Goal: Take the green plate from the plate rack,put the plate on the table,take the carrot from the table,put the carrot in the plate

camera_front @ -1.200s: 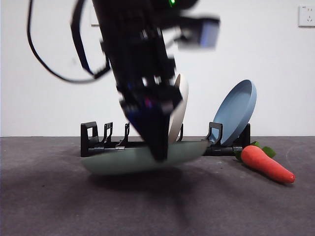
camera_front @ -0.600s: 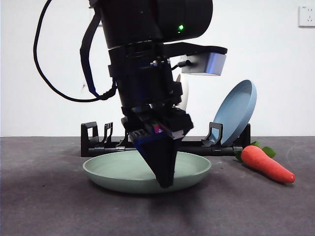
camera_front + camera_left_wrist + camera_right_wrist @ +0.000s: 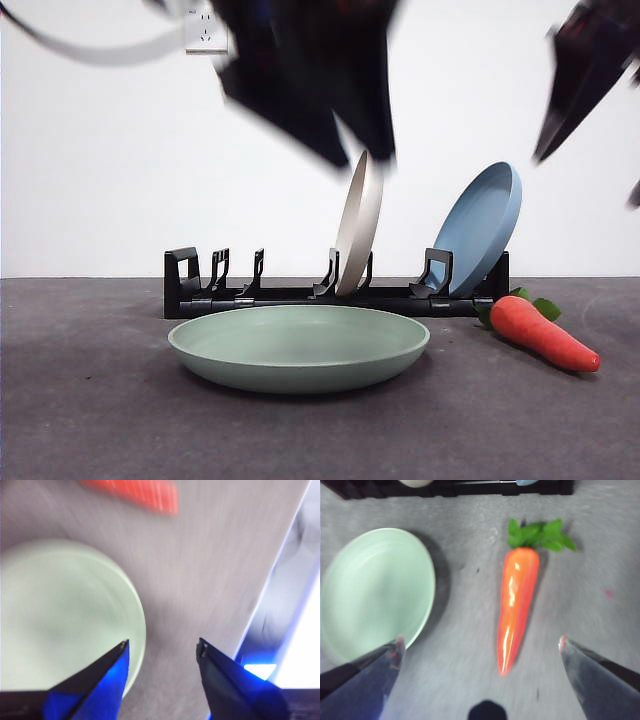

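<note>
No readable text, labels, brands, numbers or signs in any view.

Pale sage-green plate on a dark grey speckled worktop; orange-red carrot with green leaves; black plate rack holding cream plate and blue plate.
</note>
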Robot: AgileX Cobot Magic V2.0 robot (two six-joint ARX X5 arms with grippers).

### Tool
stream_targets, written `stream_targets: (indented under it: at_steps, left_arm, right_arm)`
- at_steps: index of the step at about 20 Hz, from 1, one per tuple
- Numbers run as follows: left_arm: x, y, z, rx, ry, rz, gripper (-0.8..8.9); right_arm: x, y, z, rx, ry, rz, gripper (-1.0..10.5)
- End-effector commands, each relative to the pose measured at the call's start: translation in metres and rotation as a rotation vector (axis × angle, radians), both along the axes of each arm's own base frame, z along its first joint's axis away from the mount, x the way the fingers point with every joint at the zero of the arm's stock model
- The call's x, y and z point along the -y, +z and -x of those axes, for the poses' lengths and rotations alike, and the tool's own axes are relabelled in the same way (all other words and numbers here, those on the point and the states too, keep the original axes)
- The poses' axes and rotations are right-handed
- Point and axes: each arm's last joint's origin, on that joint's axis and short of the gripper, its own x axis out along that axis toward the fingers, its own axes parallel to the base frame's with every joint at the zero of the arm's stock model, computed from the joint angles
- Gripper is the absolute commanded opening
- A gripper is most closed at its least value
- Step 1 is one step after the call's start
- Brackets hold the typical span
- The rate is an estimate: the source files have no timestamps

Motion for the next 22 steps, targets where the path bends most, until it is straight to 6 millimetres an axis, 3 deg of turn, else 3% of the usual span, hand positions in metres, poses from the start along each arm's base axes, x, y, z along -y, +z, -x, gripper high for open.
stream_targets:
  at_steps: [1, 5, 9, 14, 17, 19, 21, 22]
  left_arm:
    - [-0.025, 0.041, 0.018, 0.040, 0.063, 0.168, 2.29]
    - [-0.070, 0.091, 0.048, 0.140, 0.086, 0.366, 2.29]
    - [-0.104, 0.114, 0.071, 0.195, 0.090, 0.482, 2.29]
    - [-0.122, 0.122, 0.084, 0.175, 0.126, 0.551, 2.29]
    - [-0.123, 0.121, 0.084, 0.167, 0.127, 0.539, 2.29]
    - [-0.123, 0.119, 0.084, 0.160, 0.128, 0.525, 2.29]
    - [-0.123, 0.119, 0.084, 0.156, 0.129, 0.519, 2.29]
    - [-0.124, 0.119, 0.085, 0.156, 0.129, 0.518, 2.29]
  right_arm:
    - [-0.011, -0.023, -0.024, -0.024, -0.012, 0.057, 5.4]
    - [-0.032, -0.062, -0.054, -0.024, -0.013, 0.157, 5.3]
    - [-0.047, -0.091, -0.071, -0.008, -0.025, 0.219, 5.3]
    - [-0.051, -0.112, -0.079, -0.038, -0.053, 0.236, 3.8]
    - [-0.051, -0.113, -0.079, -0.044, -0.065, 0.227, 1.5]
    - [-0.051, -0.113, -0.079, -0.048, -0.072, 0.223, 1.4]
    - [-0.051, -0.113, -0.079, -0.050, -0.070, 0.220, -0.2]
    - [-0.051, -0.113, -0.079, -0.049, -0.070, 0.220, -0.1]
